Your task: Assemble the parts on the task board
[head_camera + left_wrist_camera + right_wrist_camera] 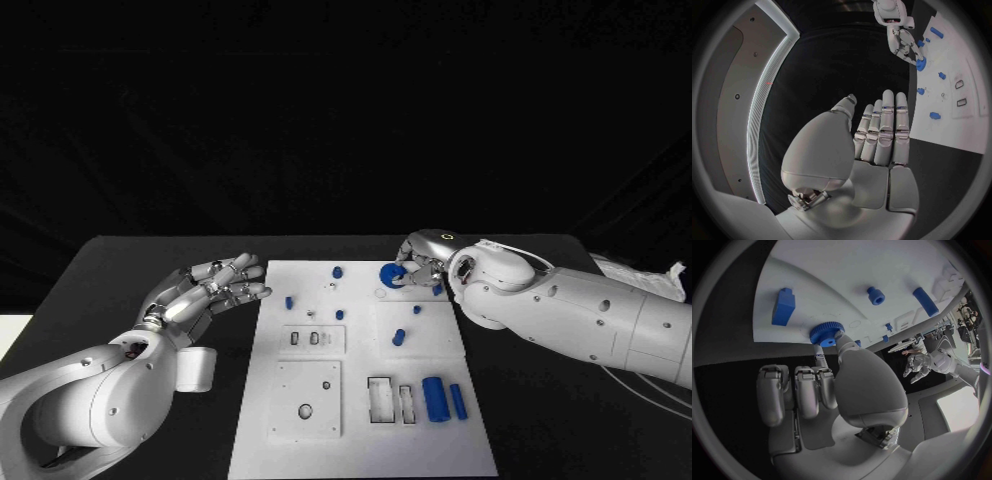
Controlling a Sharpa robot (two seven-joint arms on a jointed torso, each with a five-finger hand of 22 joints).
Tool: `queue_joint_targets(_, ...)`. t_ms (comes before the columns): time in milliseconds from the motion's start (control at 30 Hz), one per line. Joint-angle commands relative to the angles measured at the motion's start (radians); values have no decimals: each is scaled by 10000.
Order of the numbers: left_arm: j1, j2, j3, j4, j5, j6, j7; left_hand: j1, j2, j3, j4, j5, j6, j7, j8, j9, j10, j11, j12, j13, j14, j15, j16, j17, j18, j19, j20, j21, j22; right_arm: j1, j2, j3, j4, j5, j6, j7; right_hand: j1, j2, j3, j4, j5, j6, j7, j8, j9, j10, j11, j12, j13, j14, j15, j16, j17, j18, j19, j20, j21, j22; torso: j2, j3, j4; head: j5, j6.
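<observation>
Blue round part (824,333) at twelve o'clock on the task board (361,440): we see the right hand (418,268) pinching it. The left hand (209,290) rests at nine o'clock, fingers apart, holding nothing.

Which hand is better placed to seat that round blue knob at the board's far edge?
Right. The right hand already touches the round blue knob; the left hand hovers open beside the task board.

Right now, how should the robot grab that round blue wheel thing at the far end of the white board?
Pinch the blue wheel by its ridged rim, from the board's right edge, where the right hand already touches it. It looks flat and round, so the ridges probably give the fingers grip.
</observation>
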Motion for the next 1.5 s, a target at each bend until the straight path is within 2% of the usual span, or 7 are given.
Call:
queue_joint_targets(33,8,15,7,10,-56,183,20,99,-12,14,-58,4,-14,19,-33,-10,-73,-4,-62,-11,-64,1,-37,10,111,-22,23,-55,-16,-20,31,-11,-31,-555,138,-180,12,-38,77,-1,-91,75,-3,-15,9,1110,13,34,2634,946,38,45,2145,-73,470,35,63,1254,3,4,-11,2,-13)
queue_joint_targets(267,8,16,7,15,-56,191,4,127,12,48,-78,10,-16,22,-39,-10,-83,-2,-66,-11,-64,0,-47,23,113,-27,24,-56,-20,-24,76,-11,-24,-667,53,-206,-227,-42,328,79,167,367,-87,34,63,1110,-53,34,2634,966,-14,80,2244,-97,519,1,116,1373,3,2,-2,-23,-26)
queue_joint_targets(433,8,25,7,11,-56,200,-5,139,19,60,-87,11,-18,23,-42,-10,-86,-2,-67,-11,-64,-1,-50,27,114,-28,24,-56,-21,-27,88,-11,100,-861,-541,-200,-41,192,688,-115,439,643,-197,65,133,1110,-152,34,2634,1011,-94,158,2465,-141,606,-66,206,1578,4,4,3,-35,-16)
queue_joint_targets(867,7,48,6,2,-56,214,-18,192,37,115,-131,14,-24,25,-51,-11,-100,-1,-71,-12,-64,-3,-65,48,116,-30,23,-54,-25,-30,63,-11,738,-1289,-1227,-115,-52,249,976,-299,608,822,-261,6,186,1110,-215,34,2634,1035,-153,199,2581,-164,651,-131,254,1687,-2,3,-1,5,-30)
queue_joint_targets(1267,7,43,6,16,-56,233,-32,202,37,125,-140,14,-28,27,-55,-11,-106,0,-74,-13,-64,-3,-69,52,117,-31,22,-54,-26,-27,-7,-9,1617,-1802,-1510,-179,-158,213,1026,-309,681,850,-263,-36,198,1110,-220,34,2634,1035,-160,200,2584,-164,651,-143,254,1687,-2,-1,5,85,-39)
queue_joint_targets(1500,7,50,6,17,-56,246,-40,213,38,139,-152,14,-37,30,-61,-13,-119,4,-79,-15,-65,-3,-74,58,117,-32,22,-54,-27,-26,350,-12,1736,-1892,-1389,-191,-186,208,1037,-307,688,854,-263,-47,200,1110,-220,34,2634,1036,-161,201,2586,-165,652,-144,255,1690,-4,-10,15,136,-72)
